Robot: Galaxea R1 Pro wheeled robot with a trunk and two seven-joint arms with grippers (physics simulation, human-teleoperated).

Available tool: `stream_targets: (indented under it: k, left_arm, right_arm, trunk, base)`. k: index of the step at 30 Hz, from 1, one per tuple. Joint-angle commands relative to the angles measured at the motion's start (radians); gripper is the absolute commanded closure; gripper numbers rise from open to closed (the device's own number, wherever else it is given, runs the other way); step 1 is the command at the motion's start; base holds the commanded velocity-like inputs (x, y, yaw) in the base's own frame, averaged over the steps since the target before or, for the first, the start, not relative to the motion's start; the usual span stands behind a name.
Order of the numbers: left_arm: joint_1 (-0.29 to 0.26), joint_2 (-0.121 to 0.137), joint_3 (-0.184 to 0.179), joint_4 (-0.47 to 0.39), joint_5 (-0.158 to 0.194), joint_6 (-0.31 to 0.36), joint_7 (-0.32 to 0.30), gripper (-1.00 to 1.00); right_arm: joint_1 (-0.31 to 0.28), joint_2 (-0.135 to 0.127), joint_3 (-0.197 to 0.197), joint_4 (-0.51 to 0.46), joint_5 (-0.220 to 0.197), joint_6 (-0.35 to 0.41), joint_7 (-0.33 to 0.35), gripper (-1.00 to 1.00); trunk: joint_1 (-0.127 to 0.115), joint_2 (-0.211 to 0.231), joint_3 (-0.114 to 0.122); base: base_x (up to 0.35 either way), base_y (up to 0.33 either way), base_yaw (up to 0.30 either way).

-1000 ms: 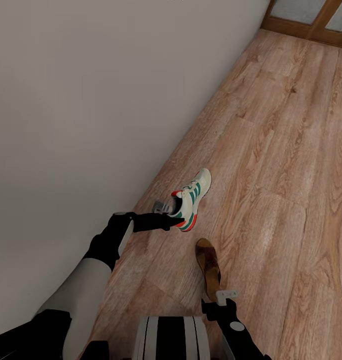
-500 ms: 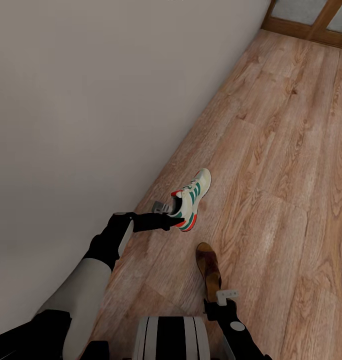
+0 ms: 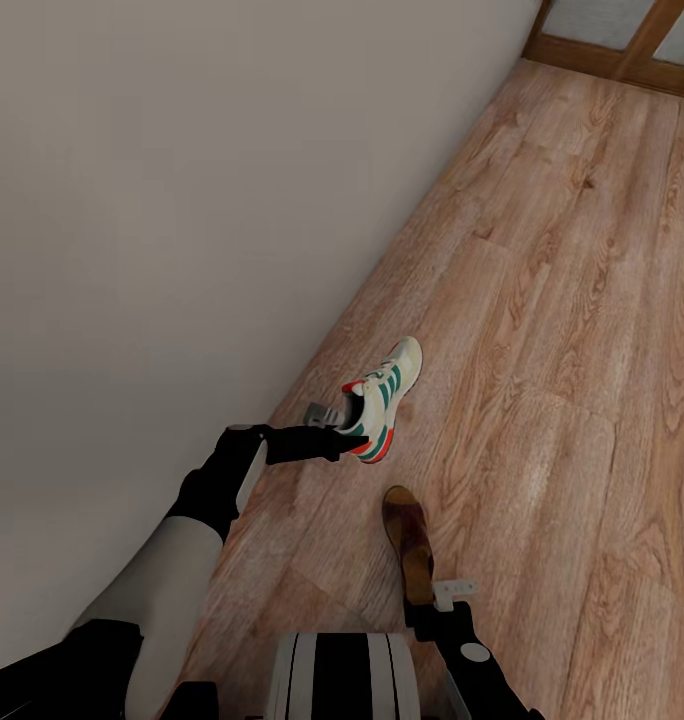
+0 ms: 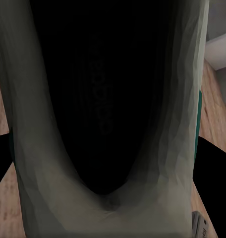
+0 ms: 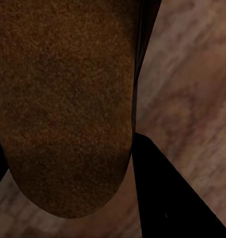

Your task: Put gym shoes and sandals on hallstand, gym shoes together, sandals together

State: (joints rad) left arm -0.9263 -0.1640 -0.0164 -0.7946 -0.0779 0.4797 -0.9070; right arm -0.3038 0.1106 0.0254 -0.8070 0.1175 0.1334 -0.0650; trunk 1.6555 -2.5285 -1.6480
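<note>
In the head view a white gym shoe (image 3: 384, 395) with green stripes and an orange heel hangs above the corridor floor (image 3: 542, 330), my left gripper (image 3: 340, 428) shut on its heel end. The left wrist view looks into that gym shoe's dark opening (image 4: 100, 99). Lower down, a brown sandal (image 3: 408, 538) sticks out from my right gripper (image 3: 434, 598), which is shut on its near end. The right wrist view shows the sandal's brown surface (image 5: 63, 99) close up over the wood floor (image 5: 192, 94). The hallstand is out of view.
A plain grey wall (image 3: 182, 200) runs along the left, close to my left arm. A wooden door frame (image 3: 622, 50) stands at the far right. Wood-plank floor stretches ahead and to the right.
The sandal in my right gripper has swung a little to the left and down. The left arm and the gym shoe have kept still.
</note>
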Motion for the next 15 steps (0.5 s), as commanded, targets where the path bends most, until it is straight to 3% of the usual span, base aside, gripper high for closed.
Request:
stream_targets:
  k: [1,15]
  left_arm:
    - [0.000,0.000,0.002,-0.002,-0.007,0.006,-0.006,1.00]
    - [0.000,0.000,0.001,-0.012,-0.007,0.007,-0.006,1.00]
  right_arm:
    - [0.000,0.000,0.002,-0.002,0.005,0.008,-0.006,1.00]
    - [0.000,0.000,0.002,-0.003,0.005,0.008,-0.006,1.00]
  trunk:
    - [0.000,0.000,-0.001]
    - [0.000,0.000,-0.001]
  base:
    - [0.000,0.000,0.000]
    - [0.000,0.000,0.000]
